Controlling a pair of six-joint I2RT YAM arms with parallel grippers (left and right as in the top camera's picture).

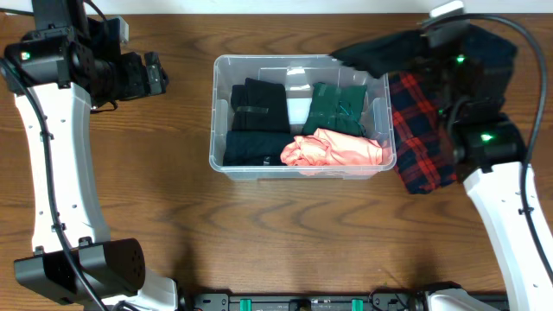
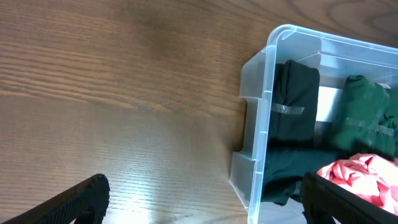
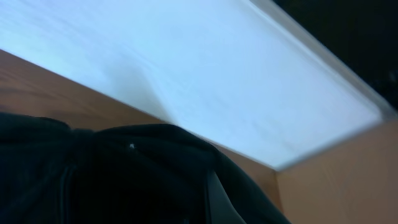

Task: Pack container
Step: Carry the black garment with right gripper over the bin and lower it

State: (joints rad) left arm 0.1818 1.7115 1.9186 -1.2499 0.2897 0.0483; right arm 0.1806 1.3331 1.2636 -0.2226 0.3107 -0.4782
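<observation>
The clear container (image 1: pixel 218 112) stands mid-table and holds folded black clothes (image 1: pixel 259 108), a green garment (image 1: pixel 337 108) and a pink one (image 1: pixel 333 149). In the left wrist view the container (image 2: pixel 267 112) shows its far left corner. My left gripper (image 1: pixel 155 73) hovers to the container's left, open and empty (image 2: pixel 202 190). My right gripper (image 1: pixel 406 56) is at the container's upper right corner, shut on a dark garment (image 1: pixel 371 53) that drapes over the rim. That dark garment (image 3: pixel 124 180) hides the fingers in the right wrist view.
A red and navy plaid garment (image 1: pixel 419 130) lies just right of the container, under my right arm. The wooden table (image 1: pixel 259 225) stretches in front of the container. A white wall (image 3: pixel 186 68) rises behind the table's far edge.
</observation>
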